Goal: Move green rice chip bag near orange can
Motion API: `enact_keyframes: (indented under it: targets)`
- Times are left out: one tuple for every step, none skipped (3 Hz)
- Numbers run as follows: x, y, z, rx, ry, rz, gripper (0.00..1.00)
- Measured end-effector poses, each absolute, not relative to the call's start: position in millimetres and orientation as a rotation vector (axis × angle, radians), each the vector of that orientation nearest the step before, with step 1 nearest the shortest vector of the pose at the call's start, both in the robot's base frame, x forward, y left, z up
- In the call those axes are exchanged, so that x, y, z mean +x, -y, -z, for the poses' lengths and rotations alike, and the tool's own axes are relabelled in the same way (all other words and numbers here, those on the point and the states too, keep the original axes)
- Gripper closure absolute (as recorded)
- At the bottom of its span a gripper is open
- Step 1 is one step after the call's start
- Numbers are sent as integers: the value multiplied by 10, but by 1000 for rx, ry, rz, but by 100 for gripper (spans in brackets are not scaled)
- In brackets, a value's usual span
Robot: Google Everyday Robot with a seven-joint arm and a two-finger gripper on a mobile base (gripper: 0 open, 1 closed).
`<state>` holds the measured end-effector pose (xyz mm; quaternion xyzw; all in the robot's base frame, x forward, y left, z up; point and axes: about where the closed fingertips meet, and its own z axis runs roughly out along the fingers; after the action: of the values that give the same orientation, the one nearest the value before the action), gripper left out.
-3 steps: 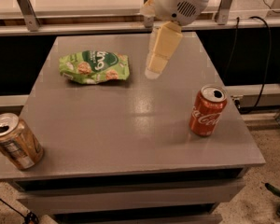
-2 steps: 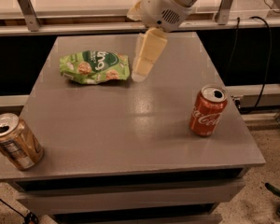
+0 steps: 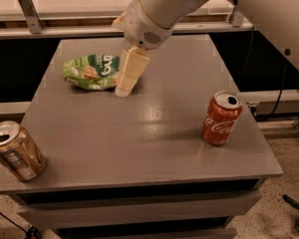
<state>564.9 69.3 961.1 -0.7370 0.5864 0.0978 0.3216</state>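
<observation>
The green rice chip bag (image 3: 92, 72) lies flat at the back left of the grey table (image 3: 154, 143). The orange can (image 3: 16, 151) stands upright at the front left corner, far from the bag. My gripper (image 3: 125, 86) reaches down from the white arm (image 3: 162, 9); its pale tip is well above the table at the bag's right edge, partly overlapping it in this view.
A red Coca-Cola can (image 3: 221, 118) stands at the right side of the table. A rail and shelf run behind the table. Cables lie on the floor at the right.
The arm has swung left and down, bringing the gripper from the table's back middle to the right edge of the bag. The bag and both cans have not moved.
</observation>
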Motion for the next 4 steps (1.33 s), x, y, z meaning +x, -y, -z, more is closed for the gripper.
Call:
enact_keyframes:
  targets:
    - [5734, -765, -9572, -1936, -1539, -262, 0]
    - [5901, -877, -9347, -1947, -1563, -249, 0]
    - [6124, -880, -9160, -1943, -1622, -174, 0]
    - [6332, -946, -9004, -1889, -1721, -59, 0]
